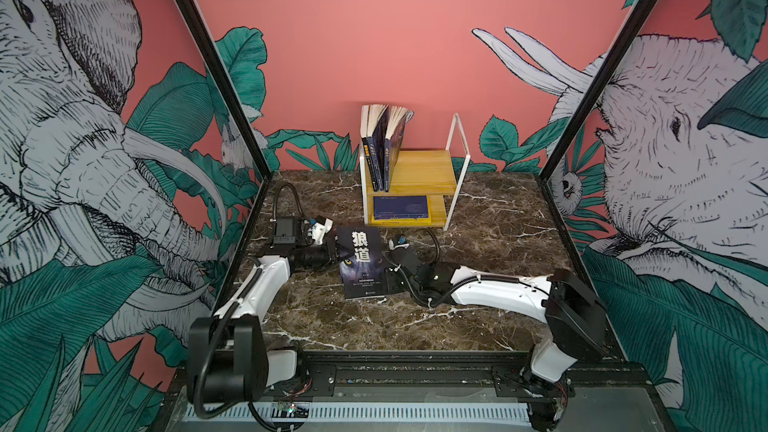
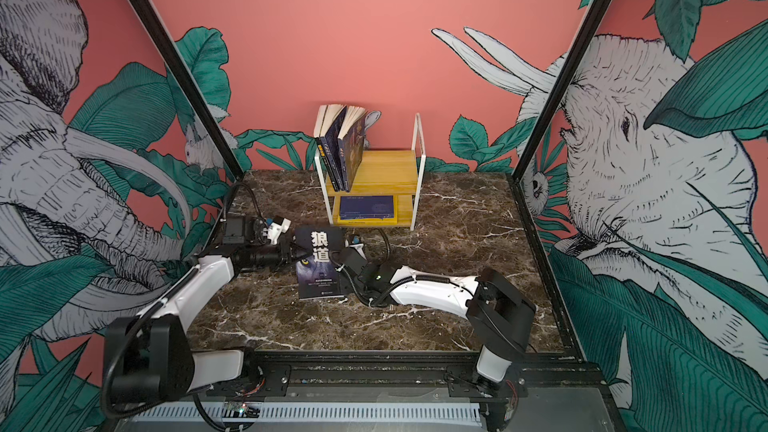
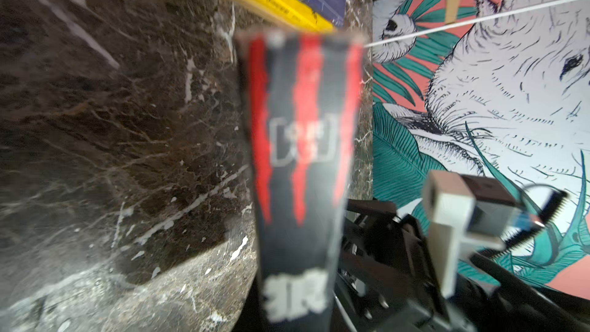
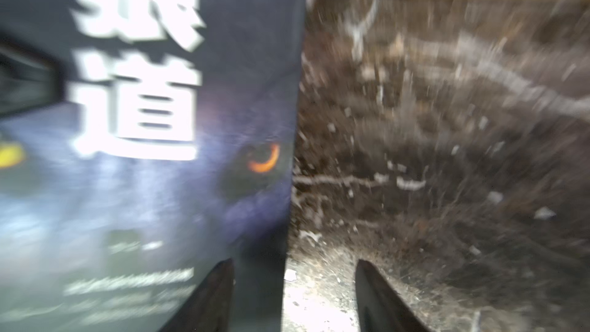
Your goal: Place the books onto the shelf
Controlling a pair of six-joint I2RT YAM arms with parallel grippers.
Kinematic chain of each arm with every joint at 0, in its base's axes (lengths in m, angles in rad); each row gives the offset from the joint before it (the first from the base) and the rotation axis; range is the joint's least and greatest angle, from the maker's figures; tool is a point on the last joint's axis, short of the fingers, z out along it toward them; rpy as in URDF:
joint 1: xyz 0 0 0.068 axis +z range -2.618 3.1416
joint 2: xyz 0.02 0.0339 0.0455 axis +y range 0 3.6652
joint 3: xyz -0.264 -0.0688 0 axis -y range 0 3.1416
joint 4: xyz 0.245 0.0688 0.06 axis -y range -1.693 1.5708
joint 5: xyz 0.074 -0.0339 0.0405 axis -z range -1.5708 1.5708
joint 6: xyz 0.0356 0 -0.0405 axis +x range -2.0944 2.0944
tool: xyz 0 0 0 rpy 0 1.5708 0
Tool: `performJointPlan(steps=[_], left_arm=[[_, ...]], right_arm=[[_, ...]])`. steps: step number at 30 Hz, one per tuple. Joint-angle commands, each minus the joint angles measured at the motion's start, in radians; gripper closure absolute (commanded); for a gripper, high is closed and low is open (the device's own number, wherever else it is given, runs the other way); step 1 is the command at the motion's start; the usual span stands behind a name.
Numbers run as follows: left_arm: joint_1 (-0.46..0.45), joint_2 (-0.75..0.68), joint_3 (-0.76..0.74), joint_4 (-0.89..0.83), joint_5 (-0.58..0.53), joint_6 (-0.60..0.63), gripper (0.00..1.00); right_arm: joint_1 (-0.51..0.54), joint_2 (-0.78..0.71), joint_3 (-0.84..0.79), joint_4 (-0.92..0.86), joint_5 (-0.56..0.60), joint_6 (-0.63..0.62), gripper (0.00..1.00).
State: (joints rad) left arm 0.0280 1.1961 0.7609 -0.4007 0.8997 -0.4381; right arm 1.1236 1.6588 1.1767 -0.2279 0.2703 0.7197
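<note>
The black book with wolf eyes [image 1: 360,261] [image 2: 320,261] lies cover up on the marble in front of the shelf [image 1: 424,172] [image 2: 384,168]. My left gripper [image 1: 337,249] is shut on its spine edge; the left wrist view shows that spine [image 3: 300,154] with red claw marks. My right gripper [image 1: 387,272] [image 4: 293,266] stands open astride the book's right edge, one finger [image 4: 220,295] over the cover [image 4: 143,186] and the other over bare table. Three books [image 1: 382,147] stand at the left of the upper board. A navy book [image 1: 400,206] lies flat on the lower board.
A yellow book [image 1: 401,222] [image 3: 271,4] lies under the navy one on the lower board. The right part of the upper board is bare, bounded by the white frame [image 1: 457,147]. Black posts and mural walls stand along both sides of the marble table [image 1: 478,251].
</note>
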Motion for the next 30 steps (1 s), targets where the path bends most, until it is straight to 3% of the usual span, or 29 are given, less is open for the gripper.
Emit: performJointPlan(steps=[1, 2, 7, 12, 17, 24, 27, 30], left_arm=[[0.098, -0.163, -0.084, 0.138, -0.064, -0.123, 1.00], [0.136, -0.221, -0.120, 0.194, -0.084, -0.165, 1.00], [0.225, -0.406, -0.205, 0.241, -0.165, -0.275, 1.00], [0.244, -0.422, -0.199, 0.257, -0.165, -0.353, 1.00], [0.246, -0.416, -0.213, 0.309, -0.154, -0.413, 1.00], [0.246, -0.401, -0.208, 0.313, -0.169, -0.398, 1.00], [0.244, -0.381, -0.203, 0.318, -0.158, -0.411, 1.00], [0.243, -0.387, -0.196, 0.294, -0.155, -0.401, 1.00]], right_arm=[[0.078, -0.027, 0.076, -0.044, 0.187, -0.222, 0.14], [0.103, -0.017, 0.100, -0.021, 0.208, -0.269, 0.01], [0.205, 0.086, 0.292, 0.004, 0.272, -0.458, 0.01], [0.260, 0.217, 0.478, -0.041, 0.330, -0.605, 0.01], [0.271, 0.312, 0.561, -0.056, 0.345, -0.629, 0.01], [0.269, 0.400, 0.598, 0.004, 0.369, -0.685, 0.04], [0.255, 0.452, 0.636, 0.012, 0.389, -0.707, 0.07], [0.230, 0.483, 0.654, 0.014, 0.392, -0.694, 0.18]])
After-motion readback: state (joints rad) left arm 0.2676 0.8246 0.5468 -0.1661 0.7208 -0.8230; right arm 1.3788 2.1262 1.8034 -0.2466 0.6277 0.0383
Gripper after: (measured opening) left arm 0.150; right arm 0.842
